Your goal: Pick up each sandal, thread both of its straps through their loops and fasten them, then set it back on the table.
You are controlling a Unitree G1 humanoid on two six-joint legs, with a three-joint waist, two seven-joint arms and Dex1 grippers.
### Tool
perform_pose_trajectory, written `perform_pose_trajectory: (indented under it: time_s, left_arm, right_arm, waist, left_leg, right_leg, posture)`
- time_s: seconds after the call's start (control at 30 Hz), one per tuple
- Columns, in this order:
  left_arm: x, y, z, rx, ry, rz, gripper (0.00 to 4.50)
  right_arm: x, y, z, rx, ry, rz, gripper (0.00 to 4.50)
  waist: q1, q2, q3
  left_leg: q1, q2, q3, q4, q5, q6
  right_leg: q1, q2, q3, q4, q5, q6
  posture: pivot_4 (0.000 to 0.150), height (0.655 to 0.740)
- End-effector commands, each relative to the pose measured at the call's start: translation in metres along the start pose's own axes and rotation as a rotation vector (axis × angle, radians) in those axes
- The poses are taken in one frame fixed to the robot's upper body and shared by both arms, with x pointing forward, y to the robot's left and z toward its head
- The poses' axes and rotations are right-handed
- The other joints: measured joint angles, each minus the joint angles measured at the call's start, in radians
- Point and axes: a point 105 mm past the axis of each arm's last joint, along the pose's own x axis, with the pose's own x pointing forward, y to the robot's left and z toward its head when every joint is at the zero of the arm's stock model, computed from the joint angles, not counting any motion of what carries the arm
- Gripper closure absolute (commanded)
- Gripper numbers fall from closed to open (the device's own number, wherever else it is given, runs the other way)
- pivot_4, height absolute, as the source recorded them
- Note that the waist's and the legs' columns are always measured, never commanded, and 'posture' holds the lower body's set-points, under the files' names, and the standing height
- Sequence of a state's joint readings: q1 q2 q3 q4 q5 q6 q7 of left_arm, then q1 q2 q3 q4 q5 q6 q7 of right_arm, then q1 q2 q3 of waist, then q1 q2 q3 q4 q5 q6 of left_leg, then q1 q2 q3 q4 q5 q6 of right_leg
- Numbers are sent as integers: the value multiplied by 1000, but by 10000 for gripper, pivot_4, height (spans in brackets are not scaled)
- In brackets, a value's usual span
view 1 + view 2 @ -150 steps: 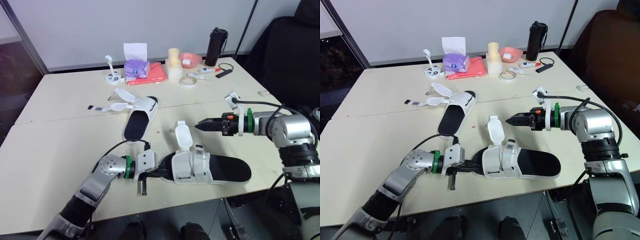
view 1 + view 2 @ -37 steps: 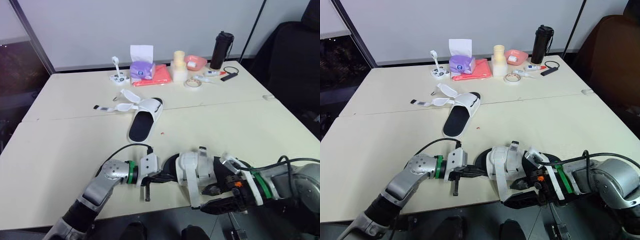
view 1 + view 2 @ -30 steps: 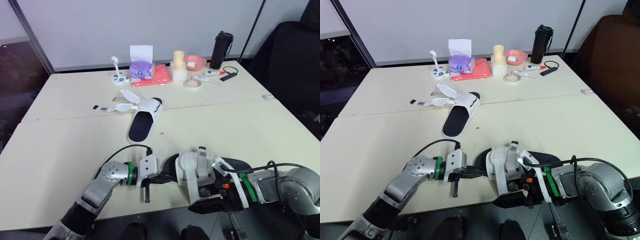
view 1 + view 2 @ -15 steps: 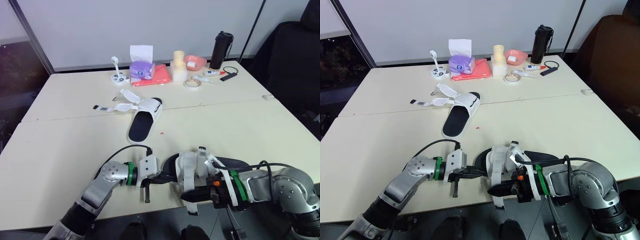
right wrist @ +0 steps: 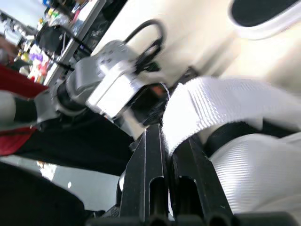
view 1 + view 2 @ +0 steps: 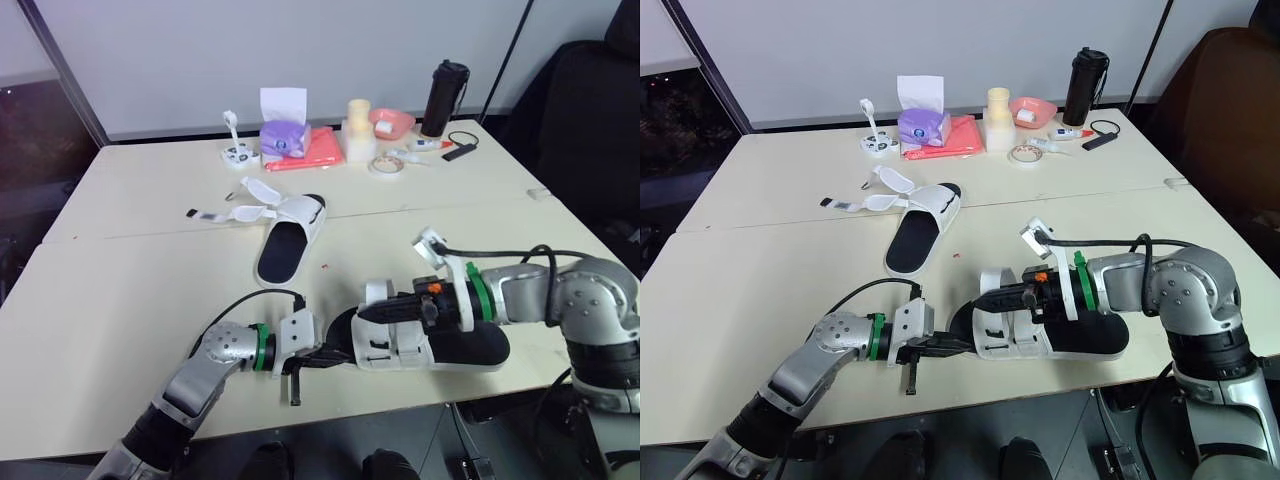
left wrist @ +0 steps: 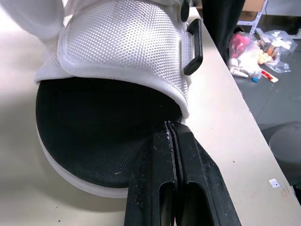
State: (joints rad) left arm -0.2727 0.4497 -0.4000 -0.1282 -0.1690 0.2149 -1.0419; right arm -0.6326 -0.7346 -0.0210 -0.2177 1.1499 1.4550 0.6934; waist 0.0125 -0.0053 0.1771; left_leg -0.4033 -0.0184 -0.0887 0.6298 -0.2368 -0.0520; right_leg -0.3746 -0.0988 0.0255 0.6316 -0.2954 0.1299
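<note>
Black fingers of the left gripper (image 6: 322, 358) are closed tight, with no gap between them in the left wrist view. Their tips rest on the toe end of the white-strapped sandal with a black footbed (image 6: 455, 345). That sandal lies flat near the front edge of the cream counter (image 6: 110, 290), toe towards the left gripper.

Above the same sandal's heel and footbed, the right gripper (image 6: 368, 313) reaches in from the heel side. It is clamped on the white woven strap (image 5: 211, 108) at the sandal's front band, and the strap runs out between its two fingers.

Beyond that sandal and a little to its left lies a second white sandal (image 6: 283, 240), well apart from it. Its two straps are unfastened and splayed flat across the counter.

Farthest from the near sandal, a row of things stands along the counter's back edge:
- a small white gadget (image 6: 237, 155)
- a purple tissue box (image 6: 281, 137) with a white tissue standing up
- a coral-red flat folder (image 6: 315, 152)
- a cream cylindrical container (image 6: 358, 130)
- a roll of pale tape (image 6: 382, 165)
- a pink shallow bowl (image 6: 392, 122)
- a tall black tumbler (image 6: 445, 98)
</note>
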Motion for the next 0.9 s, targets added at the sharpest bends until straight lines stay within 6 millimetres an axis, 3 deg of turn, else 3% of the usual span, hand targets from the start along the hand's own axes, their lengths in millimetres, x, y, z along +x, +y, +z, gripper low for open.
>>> perform_pose_trajectory:
  time_s: [0.03, 0.7, 0.9]
  left_arm:
    - [4, -10, -19, -54, 71, -29, 45000]
    - [3, -9, -17, -50, 72, -9, 45000]
    - [2, -8, -17, -48, 72, -8, 45000]
  right_arm:
    - [1, -2, 10, -3, -10, 24, 44333]
    - [14, -15, -29, 29, 92, 23, 44333]
    - [15, -23, -44, -49, 150, -23, 44333]
  waist:
    - [0, 0, 0]
    - [-2, 0, 0]
    - [-1, 0, 0]
  left_leg:
    - [0, 0, 0, 0, 0, 0]
    - [0, 0, 0, 0, 0, 0]
    - [0, 0, 0, 0, 0, 0]
  right_leg:
    - [0, 0, 0, 0, 0, 0]
    - [0, 0, 0, 0, 0, 0]
    - [0, 0, -1, 0, 0, 0]
  posture:
    - [1500, 7400]
    - [1500, 7400]
    - [1500, 7400]
